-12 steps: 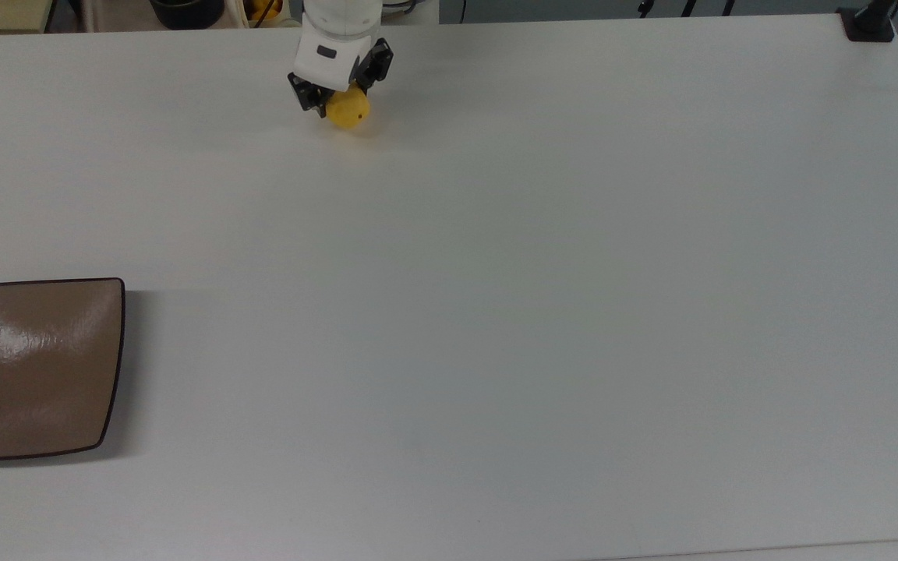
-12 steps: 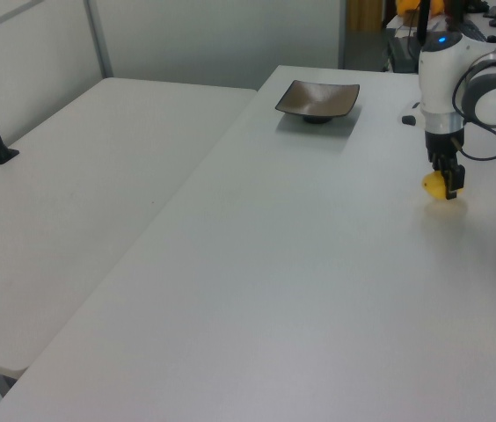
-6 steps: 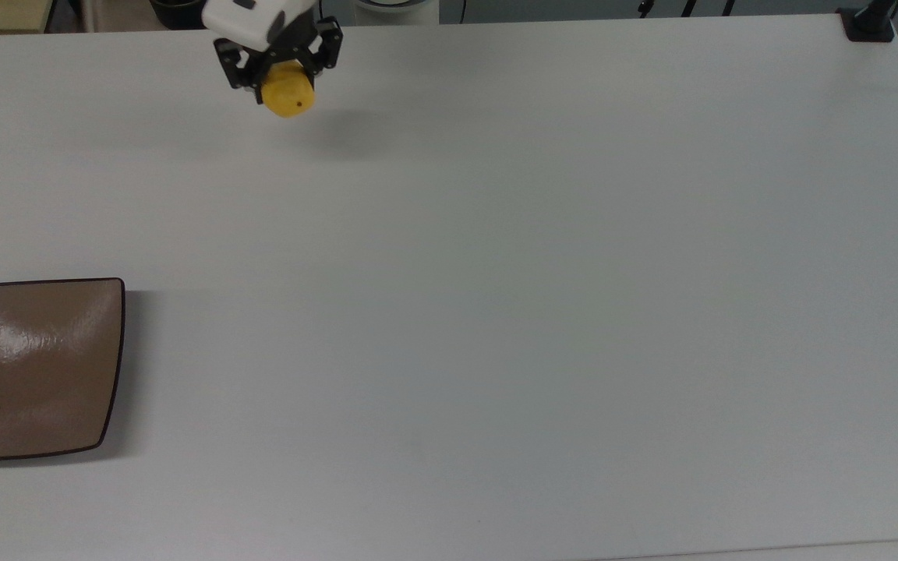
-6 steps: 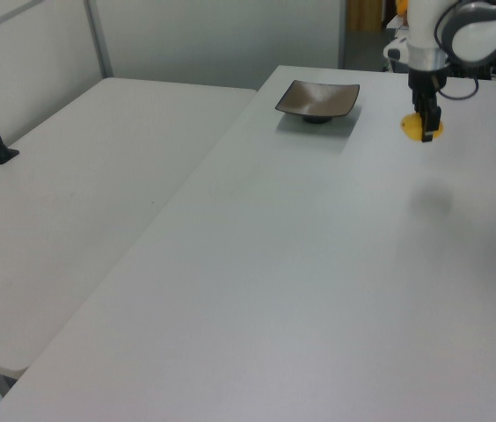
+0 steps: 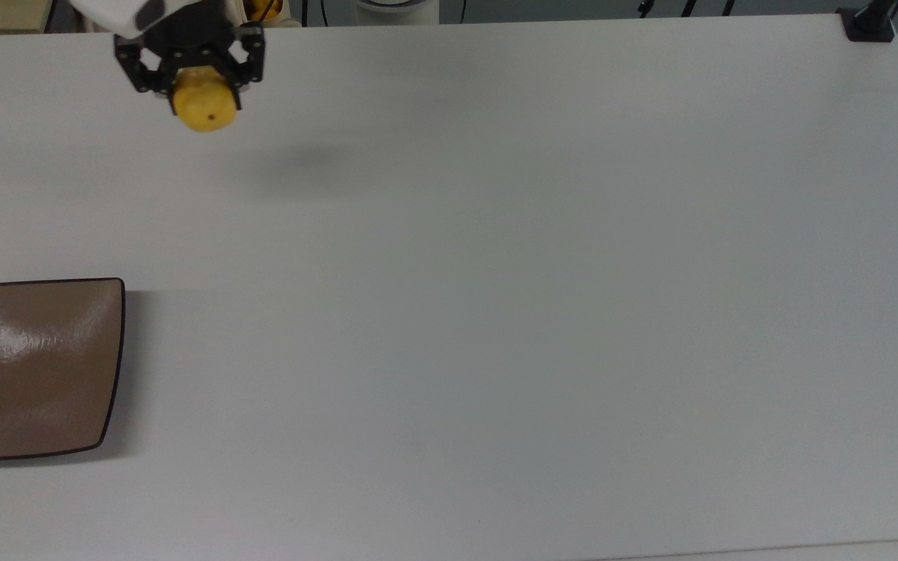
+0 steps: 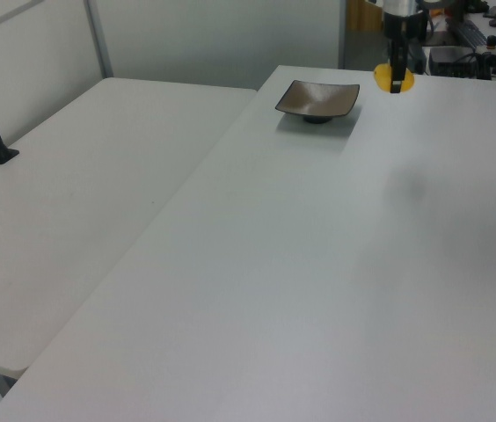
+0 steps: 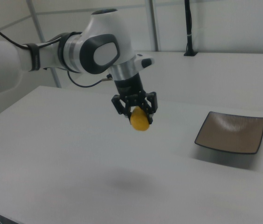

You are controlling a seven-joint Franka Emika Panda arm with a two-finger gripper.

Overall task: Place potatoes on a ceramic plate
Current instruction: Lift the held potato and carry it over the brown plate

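Aloft – potato (image 7: pixel 139 120) in jaws, well apart from plate (image 7: pixel 231 132).

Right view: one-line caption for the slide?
Panda arm's gripper carries the yellow potato above the white table, short of the brown plate.

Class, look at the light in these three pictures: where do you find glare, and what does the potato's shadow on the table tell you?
Top view: white glare streaks the brown plate, and a soft grey shadow lies on the table well apart from the potato, so it hangs clear in the hand. Right view: the blurred shadow sits below the potato; the plate has a pale sheen. Left view: a faint smudge only.
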